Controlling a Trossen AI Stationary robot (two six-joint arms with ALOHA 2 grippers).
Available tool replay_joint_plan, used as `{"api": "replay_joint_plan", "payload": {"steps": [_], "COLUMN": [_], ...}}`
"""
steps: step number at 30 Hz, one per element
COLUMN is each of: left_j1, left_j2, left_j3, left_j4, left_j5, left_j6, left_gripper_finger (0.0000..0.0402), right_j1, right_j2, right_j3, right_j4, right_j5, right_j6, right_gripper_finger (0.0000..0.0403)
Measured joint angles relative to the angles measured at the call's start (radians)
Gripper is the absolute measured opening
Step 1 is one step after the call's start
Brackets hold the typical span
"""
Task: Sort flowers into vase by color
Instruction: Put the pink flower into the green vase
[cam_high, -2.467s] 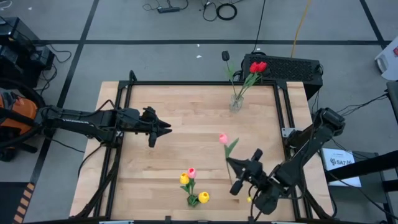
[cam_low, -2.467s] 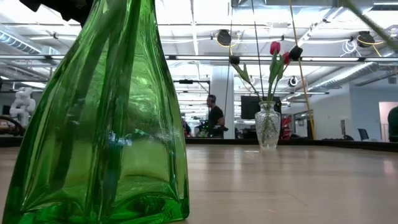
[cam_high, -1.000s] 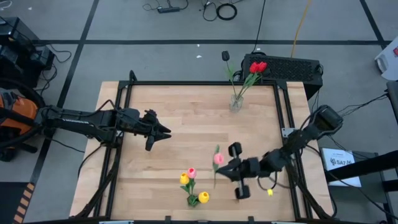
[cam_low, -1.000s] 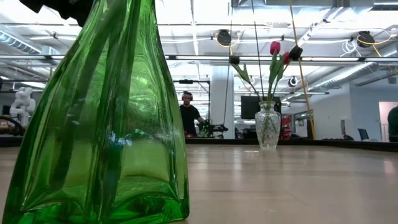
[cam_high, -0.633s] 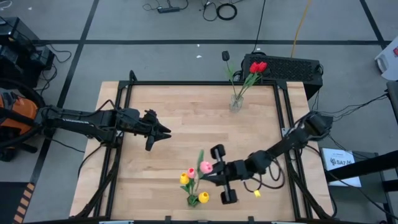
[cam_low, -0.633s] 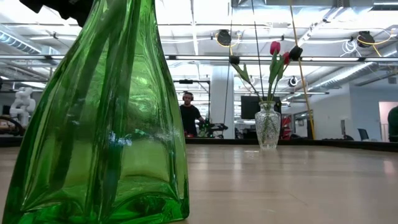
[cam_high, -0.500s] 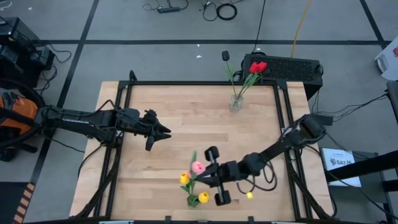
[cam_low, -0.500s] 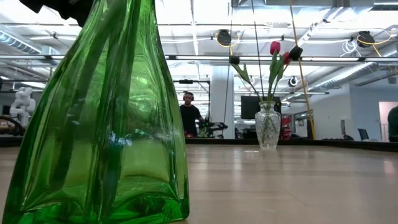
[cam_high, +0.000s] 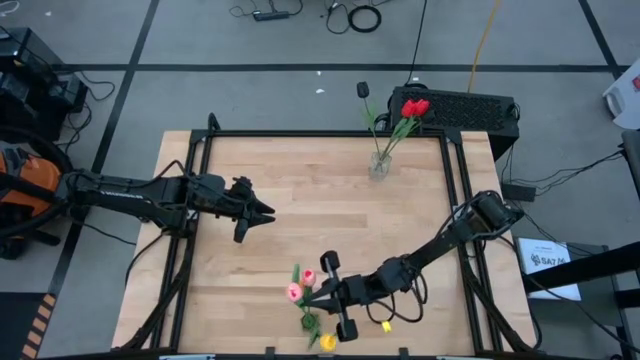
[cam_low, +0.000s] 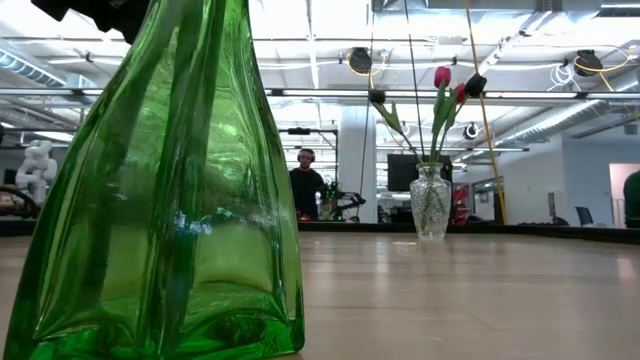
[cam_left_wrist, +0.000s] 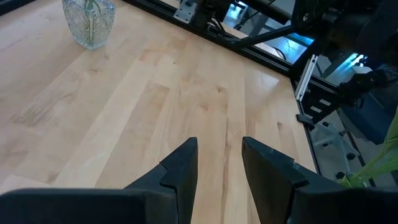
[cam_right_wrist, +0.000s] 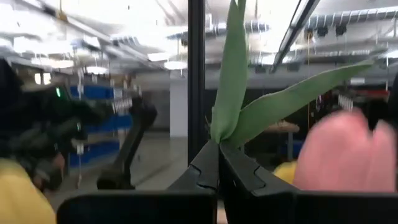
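Right end effector (cam_high: 312, 296): high over the near edge of the tabletop (cam_high: 300, 200), fingers pinched together on the green stem of a pink tulip (cam_high: 294, 292); in the right wrist view the stem and two leaves (cam_right_wrist: 236, 93) rise straight out from between the closed fingertips.
Held flower: its pink head sits right at the green vase (cam_low: 160, 200), touching or just beside a second pink head (cam_high: 309, 276) there; whether its stem is inside the vase neck cannot be told.
Green vase: at the near edge of the tabletop, a yellow head (cam_high: 327, 342) showing on its near side; it fills the left half of the low view.
Left end effector (cam_high: 262, 211): hovers over the left-middle of the tabletop, fingers (cam_left_wrist: 180, 171) parted with a clear gap, nothing between them, touching nothing.
Clear vase (cam_high: 379, 163): at the far edge, right of centre, holding red tulips (cam_high: 414, 107) and a black one (cam_high: 363, 90) that lean out past the tabletop's far edge.
Open room: the middle of the tabletop between the two vases is bare wood; the right arm lies slantwise across the near right quarter.
Edges: a black frame (cam_high: 320, 133) runs round the tabletop; the green vase and the right end effector are close to the near rail.
Beyond the tabletop: a person (cam_low: 305, 185) stands far off in the room.
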Motion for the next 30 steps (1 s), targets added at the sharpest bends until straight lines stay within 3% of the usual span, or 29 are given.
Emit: {"api": "replay_joint_plan", "payload": {"steps": [6, 24, 30], "left_j1": [0.0, 0.0, 0.0], "left_j2": [0.0, 0.0, 0.0], "left_j3": [0.0, 0.0, 0.0], "left_j4": [-0.002, -0.001, -0.001], "left_j5": [0.003, 0.03, 0.03], "left_j6": [0.0, -0.001, -0.001], "left_gripper_finger": [0.0132, 0.0132, 0.0132], "right_j1": [-0.001, -0.002, -0.002], "right_j2": [0.0, -0.018, -0.049], "right_j3": [0.0, 0.0, 0.0], "right_j4": [-0.084, -0.098, -0.293], "right_j5": [0.002, 0.003, 0.002], "right_j6": [0.008, -0.015, 0.104], "right_gripper_finger": [0.0, 0.0, 0.0]}}
